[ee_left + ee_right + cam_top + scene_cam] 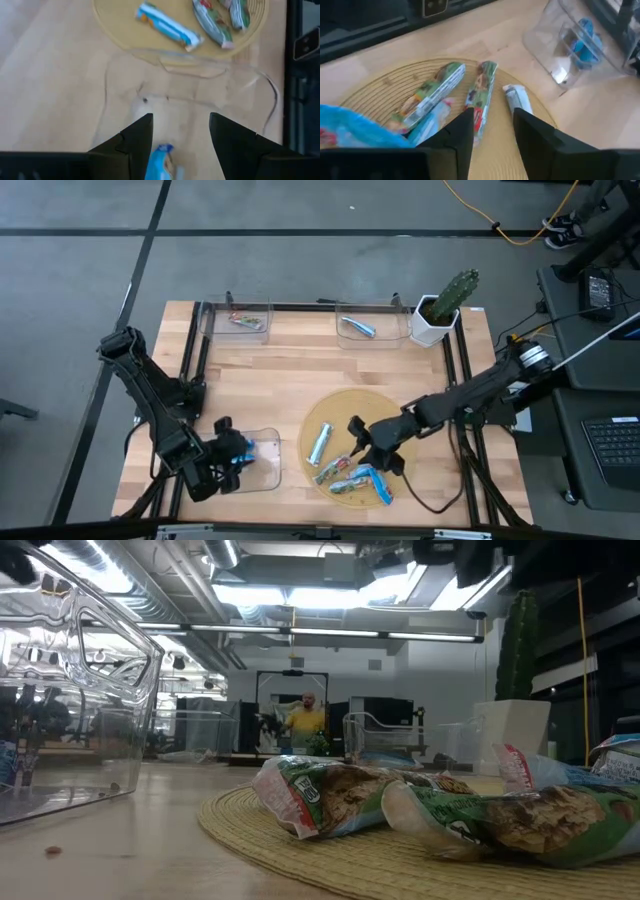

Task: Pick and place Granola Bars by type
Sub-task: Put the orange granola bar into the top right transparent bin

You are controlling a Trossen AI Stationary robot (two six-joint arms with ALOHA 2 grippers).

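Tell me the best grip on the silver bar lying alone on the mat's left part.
Pinch the silver bar mid-length across its narrow width, coming straight down. It lies flat on the woven mat, apart from the other bars, so both long edges are free for the right gripper.

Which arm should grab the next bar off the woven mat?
Right. The right gripper hangs open over the woven mat, with a green bar just ahead of its fingers. The left gripper is over the near clear tray, open above a blue bar.
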